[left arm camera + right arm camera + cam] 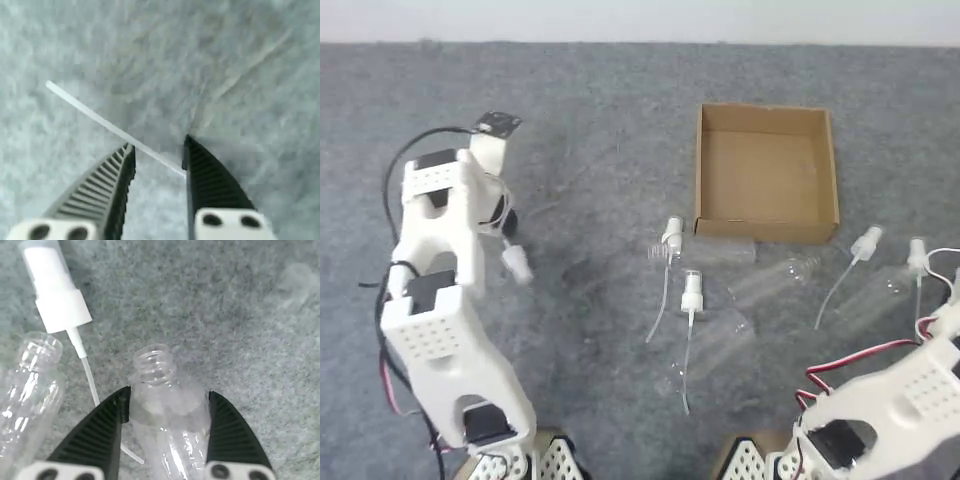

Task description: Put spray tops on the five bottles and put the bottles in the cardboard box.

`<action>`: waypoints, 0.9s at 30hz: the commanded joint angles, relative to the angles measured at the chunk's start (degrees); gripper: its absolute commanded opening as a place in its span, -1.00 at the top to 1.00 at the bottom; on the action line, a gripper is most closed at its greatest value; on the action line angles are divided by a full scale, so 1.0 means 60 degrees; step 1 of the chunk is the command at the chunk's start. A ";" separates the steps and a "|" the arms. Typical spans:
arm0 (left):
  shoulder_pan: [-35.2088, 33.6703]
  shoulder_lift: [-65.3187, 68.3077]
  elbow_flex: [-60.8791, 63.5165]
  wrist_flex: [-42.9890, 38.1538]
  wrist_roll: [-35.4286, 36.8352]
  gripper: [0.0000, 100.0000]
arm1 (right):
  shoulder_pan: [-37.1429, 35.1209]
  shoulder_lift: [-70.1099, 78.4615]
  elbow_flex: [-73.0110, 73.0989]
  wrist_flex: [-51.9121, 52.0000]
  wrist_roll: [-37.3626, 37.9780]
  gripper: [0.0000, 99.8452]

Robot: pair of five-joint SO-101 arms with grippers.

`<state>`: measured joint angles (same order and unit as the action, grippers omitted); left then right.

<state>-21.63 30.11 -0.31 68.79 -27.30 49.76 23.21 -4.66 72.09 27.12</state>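
Spray tops: five counted in the high view. Four spray tops (672, 235) (692, 290) (867, 242) (918, 253) lie on the grey mat (600, 120) in front of the box, each with its thin tube trailing. The fifth spray top (515, 262) sits just beside the left arm (440, 300).
Bottles: four clear bottles (725, 249) (778, 276) (720, 335) (880, 292) made out in the high view, all lying down among the tops, none capped. They are see-through, so the count is not firm.
Cardboard box: one cardboard box (767, 230), open top, beyond the bottles. Nothing can be made out inside.
Left gripper: the left gripper (157, 146) has its fingers parted over the mat. A white dip tube (85, 110) runs slantwise across the gap and meets the inner edge of one finger. Cannot tell whether it is pinched.
Right gripper: the right gripper (167, 395) is pressed onto the gripped bottle (160, 365), one finger against each side of the body below the open neck.
Beside it: a second bottle (30, 385), also uncapped, and a nearby spray top (57, 300) whose tube passes between the two bottles.
Left arm pose: raised and folded at the left of the mat, wrist tipped downward.
Right arm pose: the right arm (890, 400) is low at the near right corner, angled toward the right edge.
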 commanded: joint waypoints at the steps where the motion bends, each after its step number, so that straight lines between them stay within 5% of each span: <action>1: -0.0396 -0.0234 0.0139 0.0952 0.0630 0.79 | -0.0110 -0.0154 -0.0542 0.0125 -0.0029 0.72; 12: 0.0147 -0.0777 0.0769 0.0791 0.2388 0.98 | -0.0081 -0.0139 -0.0542 0.0081 -0.0029 0.72; 27: 0.3590 -0.2359 0.1385 -0.0117 0.5201 0.98 | -0.0125 -0.0139 -0.0542 0.0066 0.0396 0.72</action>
<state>-4.66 20.62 8.75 70.99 -1.63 49.76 23.21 -4.66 72.09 27.21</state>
